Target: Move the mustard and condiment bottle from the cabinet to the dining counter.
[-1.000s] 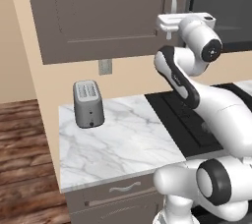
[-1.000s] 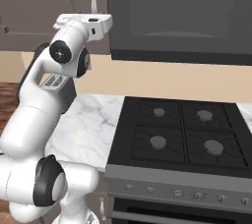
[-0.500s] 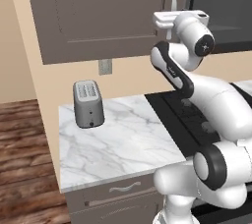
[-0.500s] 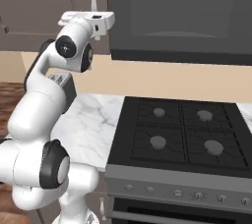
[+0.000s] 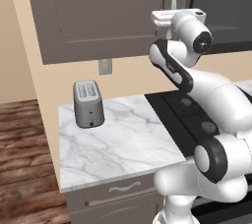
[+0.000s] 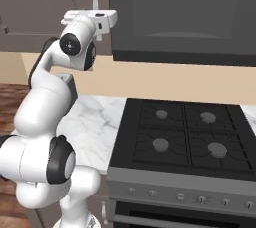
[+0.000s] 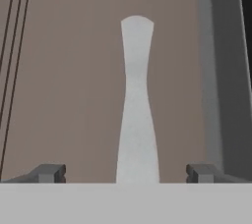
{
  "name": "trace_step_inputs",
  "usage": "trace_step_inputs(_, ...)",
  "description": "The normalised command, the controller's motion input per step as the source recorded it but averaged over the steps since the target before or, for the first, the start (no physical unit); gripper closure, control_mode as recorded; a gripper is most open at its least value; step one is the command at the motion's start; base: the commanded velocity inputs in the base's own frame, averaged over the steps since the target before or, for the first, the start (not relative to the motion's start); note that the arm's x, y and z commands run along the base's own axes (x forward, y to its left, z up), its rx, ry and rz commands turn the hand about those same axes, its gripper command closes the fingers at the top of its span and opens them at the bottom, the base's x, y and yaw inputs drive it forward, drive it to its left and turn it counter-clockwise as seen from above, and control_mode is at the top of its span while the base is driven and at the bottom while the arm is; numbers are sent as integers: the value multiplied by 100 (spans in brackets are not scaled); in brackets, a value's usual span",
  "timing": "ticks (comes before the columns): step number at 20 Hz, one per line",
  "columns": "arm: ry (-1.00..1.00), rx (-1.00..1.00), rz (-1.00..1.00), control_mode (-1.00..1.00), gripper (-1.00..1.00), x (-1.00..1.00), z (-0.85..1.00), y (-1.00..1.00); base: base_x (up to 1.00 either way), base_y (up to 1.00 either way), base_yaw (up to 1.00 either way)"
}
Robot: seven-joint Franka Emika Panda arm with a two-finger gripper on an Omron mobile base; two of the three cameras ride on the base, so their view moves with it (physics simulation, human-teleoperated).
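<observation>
End effector (image 7: pixel 126 173) held wide, jaws set either side of cabinet (image 5: pixel 98 16) handle (image 7: pixel 137 105); door shut, presumably positioned for pull

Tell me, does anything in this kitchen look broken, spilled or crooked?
Nothing stands out. The cabinet door is shut, the toaster stands upright on the marble worktop, and the open tool faces the door's handle.

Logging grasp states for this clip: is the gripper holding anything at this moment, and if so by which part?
Nothing is held. The gripper is open, its fingertips standing on either side of the cabinet door's silver handle without closing on it.
</observation>
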Motion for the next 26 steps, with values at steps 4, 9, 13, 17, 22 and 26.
trace_step_inputs(4,3,0,2,-100,100,35,-7,6,0,0,0)
trace_step_inputs(9,4,-4,0,-100,100,1,-6,0,0,0,0)
trace_step_inputs(13,0,0,0,-100,100,-23,-11,0,0,0,0)
trace_step_inputs(17,0,0,2,-100,100,-53,-2,0,0,0,0)
trace_step_inputs(22,0,0,7,-100,100,-83,0,4,0,0,0)
trace_step_inputs(26,0,0,11,-100,100,-95,0,18,0,0,0)
